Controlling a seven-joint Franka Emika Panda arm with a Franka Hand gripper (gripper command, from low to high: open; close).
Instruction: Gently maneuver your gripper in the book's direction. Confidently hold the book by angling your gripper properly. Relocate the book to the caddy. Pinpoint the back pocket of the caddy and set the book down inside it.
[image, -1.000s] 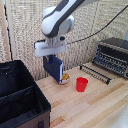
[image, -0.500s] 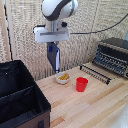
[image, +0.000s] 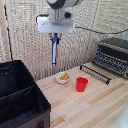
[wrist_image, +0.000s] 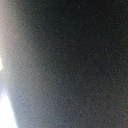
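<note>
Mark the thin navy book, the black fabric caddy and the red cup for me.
Thin navy book (image: 54, 51), exterior view: middle of its hanging edge.
Black fabric caddy (image: 20, 93), exterior view: inner divider.
Red cup (image: 81, 84), exterior view: side wall.

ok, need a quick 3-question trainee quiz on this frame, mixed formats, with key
1. True or false: the book hangs edge-on from the gripper, clear of the table.
2. Multiple choice: which object stands closest to the red cup? A) caddy B) small bowl C) toaster oven
3. Fill in: in the exterior view, the caddy sits toward that view's ____ of the book.

Key: 1 true; 2 B; 3 left. The jaws are shut on the book. The wrist view is too dark and blurred to use.
</note>
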